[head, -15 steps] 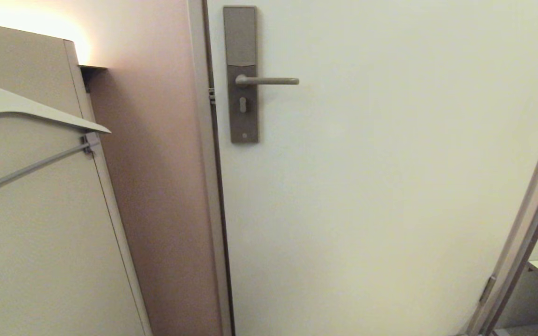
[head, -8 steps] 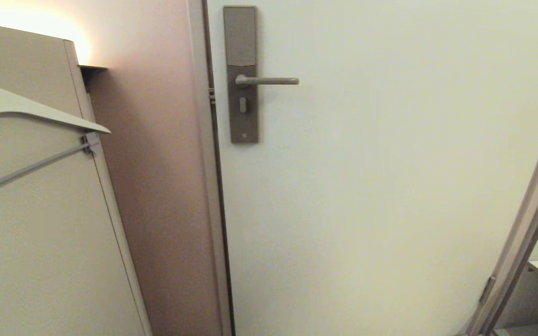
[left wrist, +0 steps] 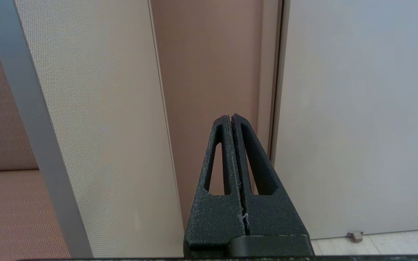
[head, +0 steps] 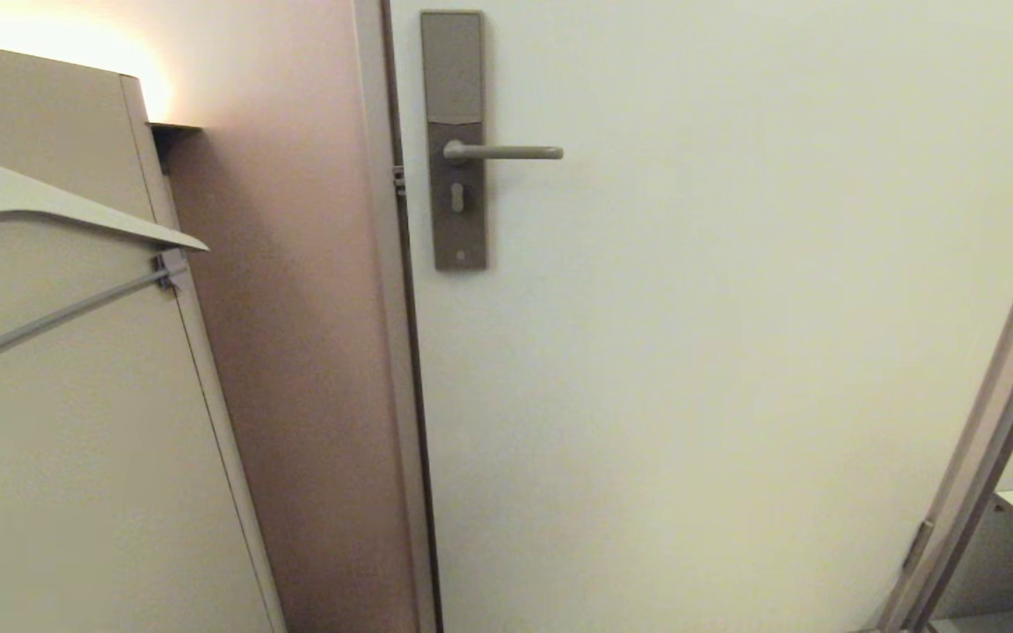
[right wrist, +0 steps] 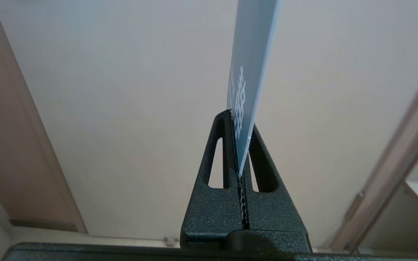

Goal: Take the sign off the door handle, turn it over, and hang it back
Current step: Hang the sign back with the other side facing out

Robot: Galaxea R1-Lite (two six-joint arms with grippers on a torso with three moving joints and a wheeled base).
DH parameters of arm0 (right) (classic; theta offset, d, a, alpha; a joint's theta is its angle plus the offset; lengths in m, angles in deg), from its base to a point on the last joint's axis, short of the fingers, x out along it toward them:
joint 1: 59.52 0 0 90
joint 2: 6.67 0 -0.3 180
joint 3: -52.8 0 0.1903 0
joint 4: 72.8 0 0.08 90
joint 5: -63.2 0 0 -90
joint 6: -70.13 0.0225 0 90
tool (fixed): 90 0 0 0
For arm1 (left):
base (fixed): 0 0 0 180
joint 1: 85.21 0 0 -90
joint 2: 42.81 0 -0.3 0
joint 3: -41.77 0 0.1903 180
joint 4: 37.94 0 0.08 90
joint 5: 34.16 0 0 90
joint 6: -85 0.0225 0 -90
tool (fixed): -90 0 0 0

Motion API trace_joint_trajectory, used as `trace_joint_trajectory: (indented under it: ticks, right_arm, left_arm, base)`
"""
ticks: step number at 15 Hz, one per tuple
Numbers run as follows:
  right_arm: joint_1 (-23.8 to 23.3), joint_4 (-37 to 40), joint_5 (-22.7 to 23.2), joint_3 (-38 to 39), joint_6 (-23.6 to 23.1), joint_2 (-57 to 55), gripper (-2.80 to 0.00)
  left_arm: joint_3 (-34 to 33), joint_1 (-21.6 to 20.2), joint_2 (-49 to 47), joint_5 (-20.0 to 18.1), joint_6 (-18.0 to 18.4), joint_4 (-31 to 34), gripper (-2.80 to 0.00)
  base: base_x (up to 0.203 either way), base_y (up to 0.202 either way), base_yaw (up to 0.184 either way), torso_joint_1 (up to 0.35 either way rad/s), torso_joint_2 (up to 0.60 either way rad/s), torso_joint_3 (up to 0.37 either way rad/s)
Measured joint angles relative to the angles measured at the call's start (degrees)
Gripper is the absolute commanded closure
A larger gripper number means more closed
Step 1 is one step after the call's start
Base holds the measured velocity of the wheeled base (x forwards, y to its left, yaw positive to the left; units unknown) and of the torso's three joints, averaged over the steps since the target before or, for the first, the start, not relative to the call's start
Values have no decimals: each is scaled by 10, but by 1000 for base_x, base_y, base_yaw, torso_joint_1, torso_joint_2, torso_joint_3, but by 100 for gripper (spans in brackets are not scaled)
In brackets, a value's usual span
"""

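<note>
The right end effector [right wrist: 238, 145] was clamped on the lower edge of the sign [right wrist: 250, 65], which stood edge-on straight up from between its fingers, blue face with white lettering showing, in front of the door [right wrist: 140, 108]; the door handle [head: 503, 152] hung bare; the left end effector [left wrist: 231, 119] was clenched on nothing, beside the cabinet panel [left wrist: 96, 119].

You get no readable text here: the flat blue card sign [right wrist: 250, 61] shows white print seen edge-on, too steeply angled to make out any words.
</note>
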Motion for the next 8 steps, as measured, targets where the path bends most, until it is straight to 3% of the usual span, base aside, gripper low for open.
trace_joint_trajectory:
  ticks: [5,8]
  right_arm:
    - [0,-3,80,-139,-1,-181,0]
    - [1,-4,102,-217,-3,-277,0]
  left_arm:
    - [0,0,0,0,0,0,0]
    - [0,0,0,0,0,0,0]
  base:
    - [0,0,0,0,0,0]
    - [0,0,0,0,0,0]
